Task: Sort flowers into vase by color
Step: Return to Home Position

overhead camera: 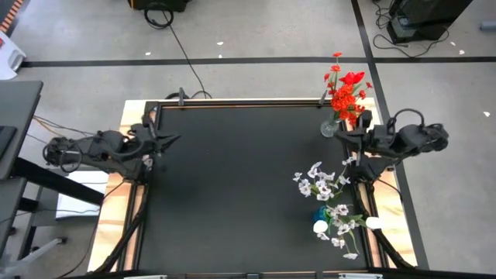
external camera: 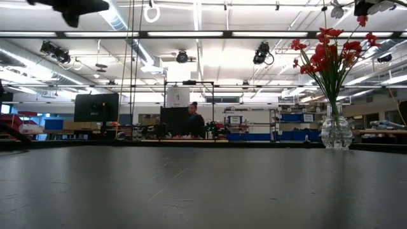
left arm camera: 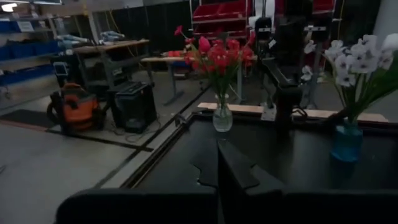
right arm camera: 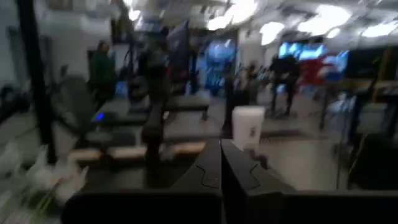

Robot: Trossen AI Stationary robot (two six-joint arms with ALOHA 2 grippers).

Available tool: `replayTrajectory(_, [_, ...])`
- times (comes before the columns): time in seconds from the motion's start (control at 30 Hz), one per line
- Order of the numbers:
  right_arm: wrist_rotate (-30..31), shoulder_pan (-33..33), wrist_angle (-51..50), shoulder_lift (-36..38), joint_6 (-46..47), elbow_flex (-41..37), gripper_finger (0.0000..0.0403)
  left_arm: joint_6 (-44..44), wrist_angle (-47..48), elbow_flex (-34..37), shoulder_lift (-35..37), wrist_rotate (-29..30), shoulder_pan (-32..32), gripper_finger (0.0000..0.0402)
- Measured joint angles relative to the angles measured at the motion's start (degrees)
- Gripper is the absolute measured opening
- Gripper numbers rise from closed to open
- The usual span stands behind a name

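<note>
**Both arms pulled back, flowers in two vases**

High view: left gripper sits at the left edge of the table, over bare top. Right gripper is at the right edge, just beside the clear vase holding the red flowers at the far right corner. White flowers stand in the blue vase, near right side.

Low view: red flowers upright in the clear vase on the right; a person far behind.

Left wrist view: left gripper fingers pressed together, holding nothing. Red flowers and white flowers are ahead in their vases, well apart.

Right wrist view: blurred; right gripper fingers together, nothing held.
</note>
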State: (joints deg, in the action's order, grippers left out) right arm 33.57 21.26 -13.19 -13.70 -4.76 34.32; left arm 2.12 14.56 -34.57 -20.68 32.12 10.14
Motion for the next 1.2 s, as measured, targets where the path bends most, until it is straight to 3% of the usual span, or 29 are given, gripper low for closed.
replayTrajectory(0.17, [-1.9, 0.0, 16.3, 3.3, -7.6, -5.3, 0.0000, 1.5, 5.8, 0.6, 10.8, -0.1, -0.1, 0.0001])
replayTrajectory(0.37, [-2.1, 0.0, 8.2, 8.0, -3.7, -5.3, 0.0000, 3.5, 10.3, 0.5, 20.4, -0.1, 0.0, 0.0000])
replayTrajectory(0.6, [-6.0, 0.0, 4.9, 8.1, 0.6, -7.1, 0.0000, 3.2, 16.4, 0.5, 19.7, -0.1, 0.3, 0.0000])
replayTrajectory(0.97, [-11.0, -4.9, 23.4, 10.3, 5.1, -23.4, 0.0000, 6.1, 16.2, 0.5, 20.1, -0.1, 0.3, 0.0000])
replayTrajectory(1.2, [-17.2, -11.2, 19.9, 10.4, 8.4, -26.1, 0.0000, 5.0, 11.3, 4.5, 20.1, -0.7, 0.3, 0.0000])
